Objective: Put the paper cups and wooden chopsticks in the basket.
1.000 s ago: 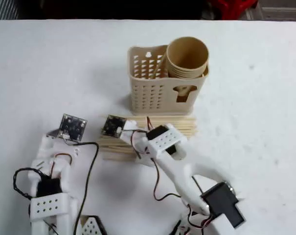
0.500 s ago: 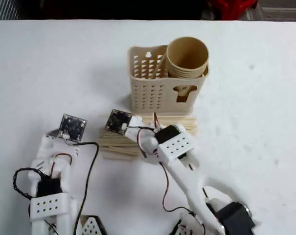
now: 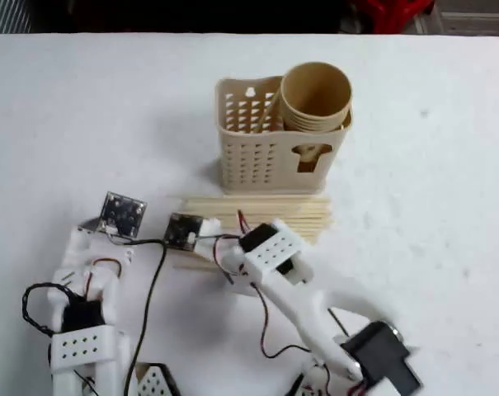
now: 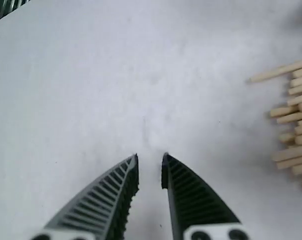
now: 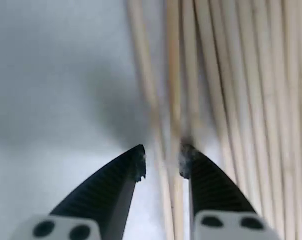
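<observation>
A cream slotted basket (image 3: 257, 153) stands mid-table with a stack of brown paper cups (image 3: 315, 95) in its right side. Wooden chopsticks (image 3: 261, 208) lie in a flat row on the table just in front of it. My right gripper (image 5: 161, 160) is open low over the near edge of that row, and two chopsticks run between its tips. The right arm's wrist (image 3: 265, 247) covers the near part of the row. My left gripper (image 4: 150, 165) hovers over bare table with a narrow gap between its fingers, chopstick ends (image 4: 290, 120) off to one side.
The white table (image 3: 414, 190) is bare to the right of the basket and behind it. The left arm (image 3: 88, 313) sits at the near left, with black cables (image 3: 154, 272) trailing between the two arms.
The right arm's wrist pulled back from the basket toward the near left edge of the chopstick row, uncovering more sticks. The left arm stayed put.
</observation>
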`<state>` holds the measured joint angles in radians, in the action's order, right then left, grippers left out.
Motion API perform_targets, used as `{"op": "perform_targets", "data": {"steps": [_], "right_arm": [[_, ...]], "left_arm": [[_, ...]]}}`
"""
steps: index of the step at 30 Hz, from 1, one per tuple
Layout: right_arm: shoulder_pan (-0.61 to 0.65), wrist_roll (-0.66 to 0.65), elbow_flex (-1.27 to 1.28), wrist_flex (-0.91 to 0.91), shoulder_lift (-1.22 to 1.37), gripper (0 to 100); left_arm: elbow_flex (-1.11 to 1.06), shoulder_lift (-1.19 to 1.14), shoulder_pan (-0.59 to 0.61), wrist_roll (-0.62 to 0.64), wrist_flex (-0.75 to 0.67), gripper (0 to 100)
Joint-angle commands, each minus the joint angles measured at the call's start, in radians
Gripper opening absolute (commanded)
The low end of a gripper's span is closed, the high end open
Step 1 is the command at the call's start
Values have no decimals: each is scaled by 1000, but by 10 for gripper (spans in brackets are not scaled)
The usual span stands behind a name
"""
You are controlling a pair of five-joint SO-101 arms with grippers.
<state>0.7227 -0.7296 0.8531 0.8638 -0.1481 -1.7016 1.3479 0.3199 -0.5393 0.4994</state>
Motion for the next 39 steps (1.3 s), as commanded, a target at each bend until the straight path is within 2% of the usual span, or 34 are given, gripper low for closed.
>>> {"op": "perform_targets", "data": {"steps": [1, 4, 8, 13, 17, 21, 27, 31, 35, 39], "right_arm": [[-15, 6, -6, -28, 30, 123], [-27, 8, -23, -25, 39, 105], [-38, 2, -25, -27, 39, 13], [-39, 2, -25, -24, 31, 17], [-93, 3, -58, 27, 2, 17], [-140, 9, -78, 96, -136, 17], [-139, 11, -78, 211, -387, 17], [-133, 11, -72, 220, -433, 19], [-73, 11, -52, 199, -331, 97], [-7, 20, -38, 91, -147, 168]], "left_arm": [[3, 15, -16, -6, 3, 97], [3, 15, -16, -6, 3, 97], [3, 15, -16, -6, 3, 97], [3, 15, -16, -6, 3, 97], [3, 15, -16, -6, 3, 97], [3, 15, -16, -6, 3, 97], [3, 15, -16, -6, 2, 97], [3, 15, -16, -6, 2, 97], [3, 15, -16, -6, 2, 97], [3, 15, -16, -6, 2, 97]]}}
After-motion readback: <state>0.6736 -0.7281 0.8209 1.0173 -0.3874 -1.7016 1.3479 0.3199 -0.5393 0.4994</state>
